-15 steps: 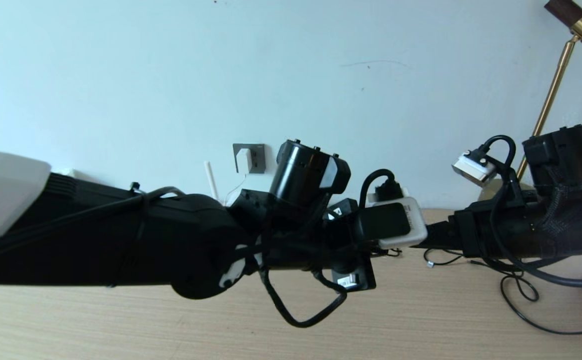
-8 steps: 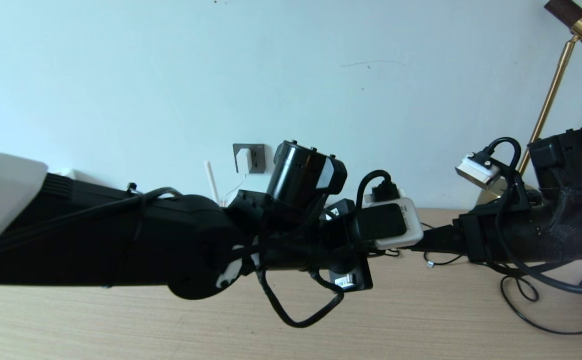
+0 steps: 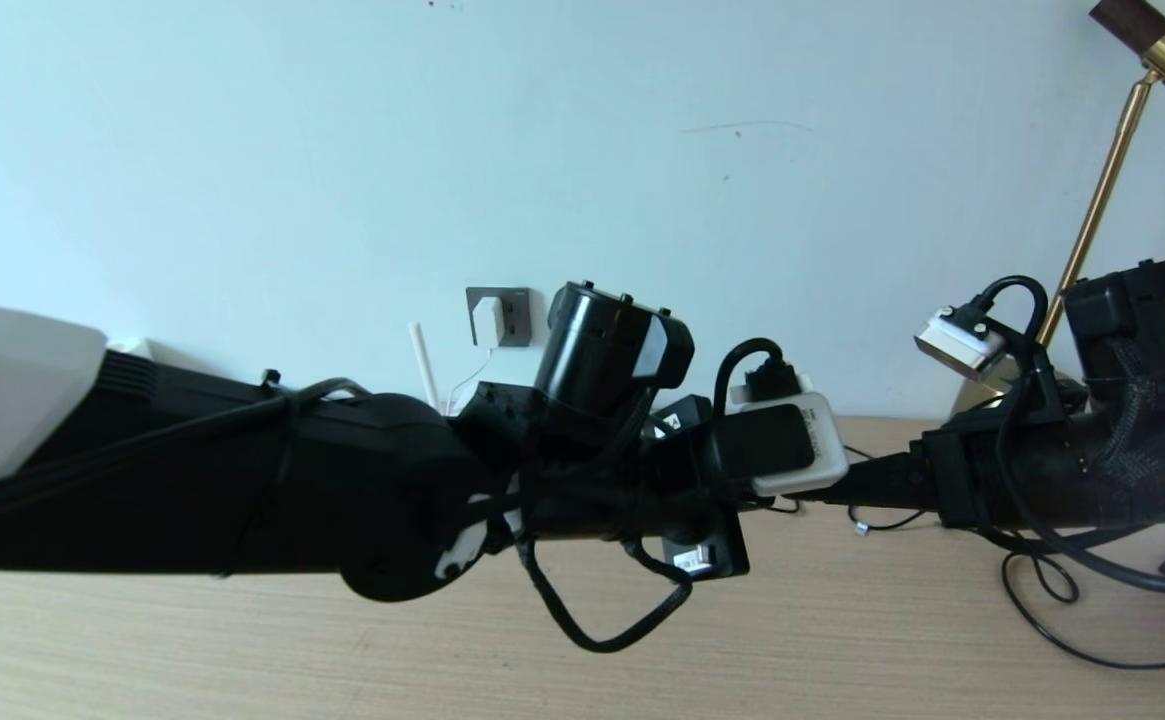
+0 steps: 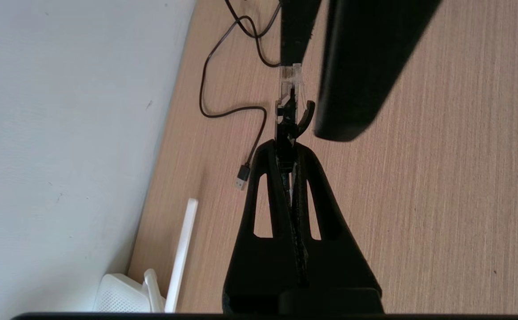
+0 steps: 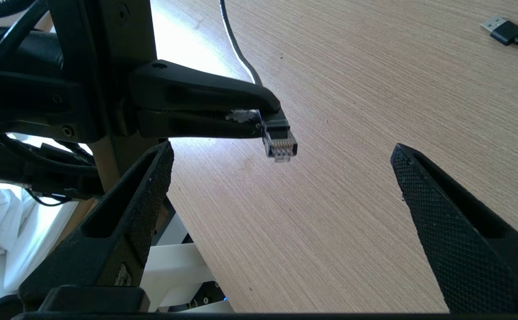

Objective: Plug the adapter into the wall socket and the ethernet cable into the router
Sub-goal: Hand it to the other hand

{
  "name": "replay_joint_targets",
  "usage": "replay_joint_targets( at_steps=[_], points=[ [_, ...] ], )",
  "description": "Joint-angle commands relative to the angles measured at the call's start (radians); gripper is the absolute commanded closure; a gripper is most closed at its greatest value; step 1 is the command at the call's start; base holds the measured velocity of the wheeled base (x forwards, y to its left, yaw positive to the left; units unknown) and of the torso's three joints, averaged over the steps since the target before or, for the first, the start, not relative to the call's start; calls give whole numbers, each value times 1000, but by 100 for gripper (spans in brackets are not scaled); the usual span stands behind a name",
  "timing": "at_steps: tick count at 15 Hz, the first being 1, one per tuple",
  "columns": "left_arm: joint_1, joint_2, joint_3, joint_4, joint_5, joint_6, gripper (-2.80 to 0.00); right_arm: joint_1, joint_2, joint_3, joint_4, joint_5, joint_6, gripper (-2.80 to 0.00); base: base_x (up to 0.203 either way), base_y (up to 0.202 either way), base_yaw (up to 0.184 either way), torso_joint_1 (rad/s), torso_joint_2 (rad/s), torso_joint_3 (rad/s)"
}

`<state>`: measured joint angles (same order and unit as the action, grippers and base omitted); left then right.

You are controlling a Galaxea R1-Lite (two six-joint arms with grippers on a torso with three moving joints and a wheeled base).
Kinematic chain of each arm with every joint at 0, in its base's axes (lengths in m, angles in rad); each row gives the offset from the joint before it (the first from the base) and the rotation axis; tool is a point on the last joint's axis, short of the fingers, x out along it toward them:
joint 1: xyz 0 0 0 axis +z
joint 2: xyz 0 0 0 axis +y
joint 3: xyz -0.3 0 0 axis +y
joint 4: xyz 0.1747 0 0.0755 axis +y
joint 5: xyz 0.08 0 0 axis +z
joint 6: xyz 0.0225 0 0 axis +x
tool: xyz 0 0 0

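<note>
The left gripper point(image 4: 288, 146) is clamped tight on the ethernet cable point(image 4: 289, 95) just behind its clear plug, holding it in the air above the wooden table point(image 4: 441, 186). In the left wrist view the plug sticks straight out past the fingertips, its long axis in line with the fingers, and its clear tip meets the tip of one finger of the right gripper point(image 5: 281, 195). In the right wrist view the plug point(image 5: 279, 143) hangs at the end of the left fingers point(image 5: 205, 95) with its contact end tilted down toward the tabletop, free of the wood. The right gripper faces it with fingers spread wide, holding nothing, the plug lying in the gap between them but beyond their tips. The adapter point(image 3: 488, 320) sits in the wall socket point(image 3: 500, 316), low on the wall behind the left arm, its thin white cord dropping below. The router point(image 4: 121, 293) lies against the wall beside the left gripper, one antenna point(image 4: 182, 253) standing upright. A thin black USB cable point(image 4: 242, 177) lies loose on the table between wall and grippers. The table's near side is bare wood; the far edge meets the wall. A brass lamp point(image 3: 1102, 190) stands by the right arm.
</note>
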<state>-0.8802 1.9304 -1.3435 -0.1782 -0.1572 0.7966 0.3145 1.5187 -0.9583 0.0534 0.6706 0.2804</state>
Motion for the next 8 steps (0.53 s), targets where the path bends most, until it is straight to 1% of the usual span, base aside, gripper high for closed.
replay_joint_targets(
  at_steps=[1, 8],
  points=[
    [-2, -5, 11, -1, -1, 4, 0, 0, -2, 0, 0, 4, 0, -280, 0, 0, 0, 0, 0, 0],
    [-6, -7, 17, -1, -1, 4, 0, 2, -2, 0, 0, 4, 0, -280, 0, 0, 0, 0, 0, 0]
  ],
)
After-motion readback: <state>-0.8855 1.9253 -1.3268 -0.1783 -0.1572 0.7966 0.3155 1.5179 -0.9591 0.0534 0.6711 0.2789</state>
